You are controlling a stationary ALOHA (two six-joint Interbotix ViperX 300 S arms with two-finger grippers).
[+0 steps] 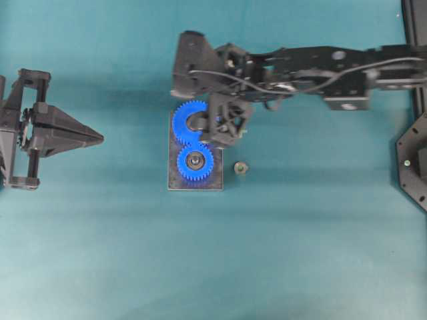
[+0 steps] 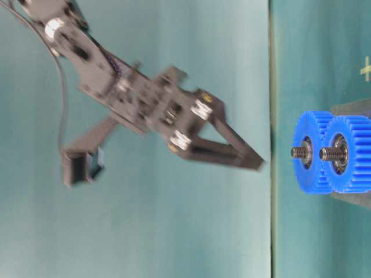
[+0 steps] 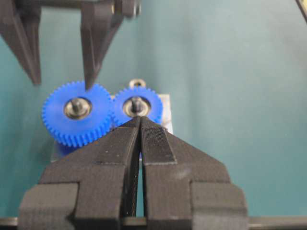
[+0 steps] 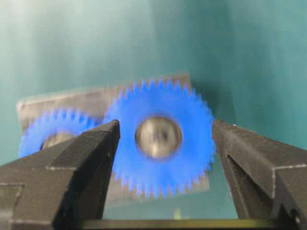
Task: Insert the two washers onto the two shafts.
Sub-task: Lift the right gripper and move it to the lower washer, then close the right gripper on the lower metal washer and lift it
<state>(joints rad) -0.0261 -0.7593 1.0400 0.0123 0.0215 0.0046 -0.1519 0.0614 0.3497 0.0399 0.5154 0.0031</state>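
Your right arm [image 1: 313, 70] reaches across the teal table [image 1: 300, 253] from the right edge of the overhead view, its wrist bent down over the metal base plate [image 1: 175, 183]. The right gripper [image 4: 165, 139] stands wide, empty-handed; in its own wrist view the two fingers [image 4: 72, 167] flank one blue gear [image 4: 160, 139] without touching it, and the picture is blurred. From table level you see that gripper tilted down toward the plate, its tips above and apart from the gears.

Your left gripper [image 1: 97, 138] rests well apart at the left of the overhead view, pressed together with nothing between its tips, pointing toward the plate.

On the plate sit two meshed blue gears, side by side. Overhead, the far gear [image 1: 187, 120] is partly covered by the right gripper, and the near gear [image 1: 195, 162] lies in the open. Each gear has a threaded shaft [image 2: 300, 152] standing up through its hub.

The washer [image 1: 240, 168], a small dark ring, lies flat on the table just beside the plate's right edge, level with the near gear. It sits on neither shaft. It lies near the right gripper, out from under it, and no finger touches it. In the left wrist view you glimpse it just behind the gears.
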